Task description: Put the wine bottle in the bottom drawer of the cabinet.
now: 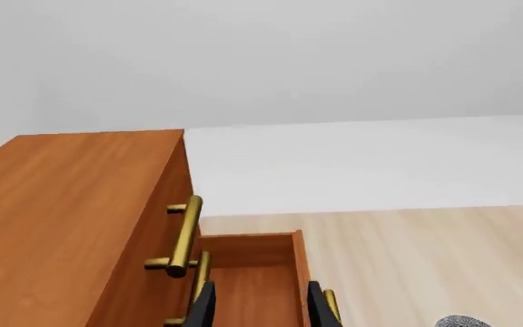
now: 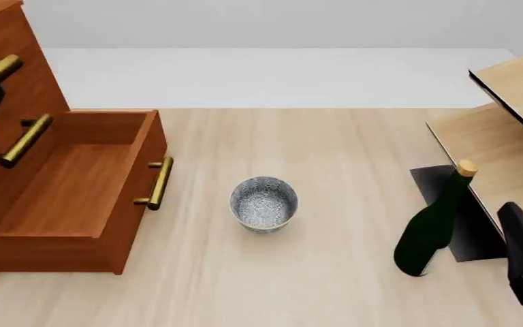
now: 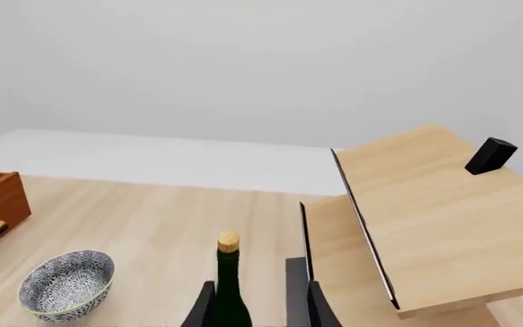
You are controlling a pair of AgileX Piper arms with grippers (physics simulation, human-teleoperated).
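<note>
Right claw (image 3: 258,308) parted and empty, short of upright wine bottle (image 2: 432,225); left claw (image 1: 259,306) parted, empty. Bottom drawer (image 2: 57,194) open at left; bottle not yet lifted.

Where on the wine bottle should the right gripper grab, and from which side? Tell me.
Grip the wine bottle on its wide lower body, coming in level from the near right, where the right gripper already flanks it. It stands upright, and the slim neck under the cork gives less hold. The rack blocks the far-right side.
</note>
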